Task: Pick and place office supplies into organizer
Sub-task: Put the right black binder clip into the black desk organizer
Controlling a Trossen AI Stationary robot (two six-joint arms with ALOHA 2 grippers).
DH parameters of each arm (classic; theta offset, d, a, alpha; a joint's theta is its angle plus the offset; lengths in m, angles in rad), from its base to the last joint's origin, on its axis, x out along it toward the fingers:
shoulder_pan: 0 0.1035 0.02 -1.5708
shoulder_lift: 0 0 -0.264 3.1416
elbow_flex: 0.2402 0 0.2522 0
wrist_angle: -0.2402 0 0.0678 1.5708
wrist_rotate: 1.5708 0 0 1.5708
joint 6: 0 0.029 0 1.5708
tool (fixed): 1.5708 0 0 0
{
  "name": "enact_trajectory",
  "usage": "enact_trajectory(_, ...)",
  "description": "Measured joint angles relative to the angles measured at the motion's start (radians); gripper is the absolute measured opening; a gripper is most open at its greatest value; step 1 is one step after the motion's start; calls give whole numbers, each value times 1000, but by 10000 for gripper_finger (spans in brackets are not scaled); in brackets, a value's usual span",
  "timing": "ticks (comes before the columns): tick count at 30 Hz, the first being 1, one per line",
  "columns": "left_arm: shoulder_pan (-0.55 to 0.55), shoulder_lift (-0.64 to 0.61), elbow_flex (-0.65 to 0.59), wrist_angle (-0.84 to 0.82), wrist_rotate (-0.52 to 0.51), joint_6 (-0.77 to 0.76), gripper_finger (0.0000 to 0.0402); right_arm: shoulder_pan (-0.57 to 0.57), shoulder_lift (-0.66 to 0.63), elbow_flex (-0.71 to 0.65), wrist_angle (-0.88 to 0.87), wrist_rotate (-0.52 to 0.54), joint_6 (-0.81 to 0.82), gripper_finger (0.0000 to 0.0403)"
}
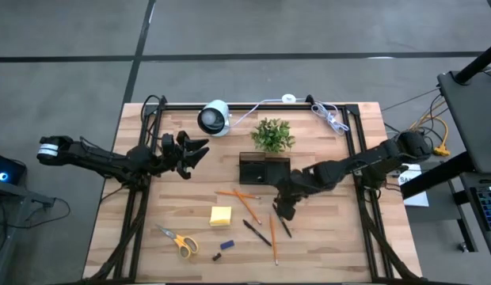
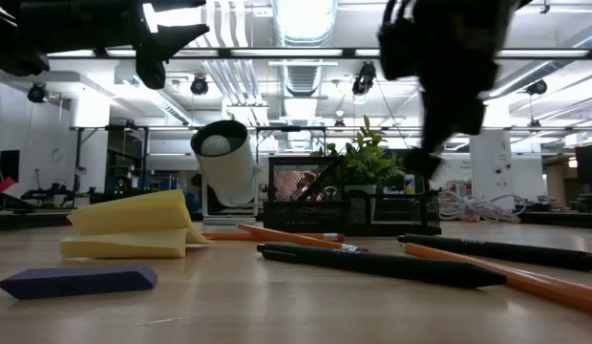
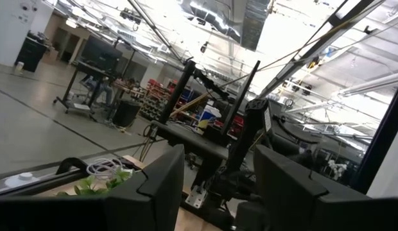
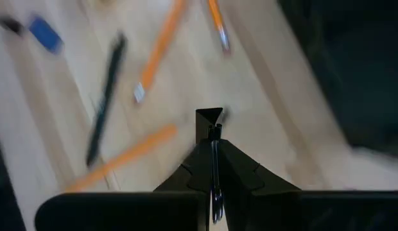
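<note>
**Right jaws pinch a black binder clip beside the organizer**

The left gripper [image 1: 199,150] hovers over the table's [image 1: 150,253] left side, jaws spread and empty. Below it lie the scissors [image 1: 177,241], the yellow sticky-note pad [image 1: 221,215] and the blue block [image 1: 227,245]. At mid-table the black organizer [image 1: 264,169] sits just in front of the plant [image 1: 272,134]; the low view shows its slanted mesh edge. The right gripper [image 1: 283,207] is pressed together on a black binder clip, seen in its wrist view, over loose orange pencils [image 1: 247,206].
</note>
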Motion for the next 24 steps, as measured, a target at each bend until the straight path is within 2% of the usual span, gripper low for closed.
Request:
enact_trajectory(10,0,0,0,-1,0,-1,171,-127,13,0,301,-2,-150,8)
enact_trajectory(24,0,0,0,1,1,-2,171,-238,42,4,506,-2,-230,8)
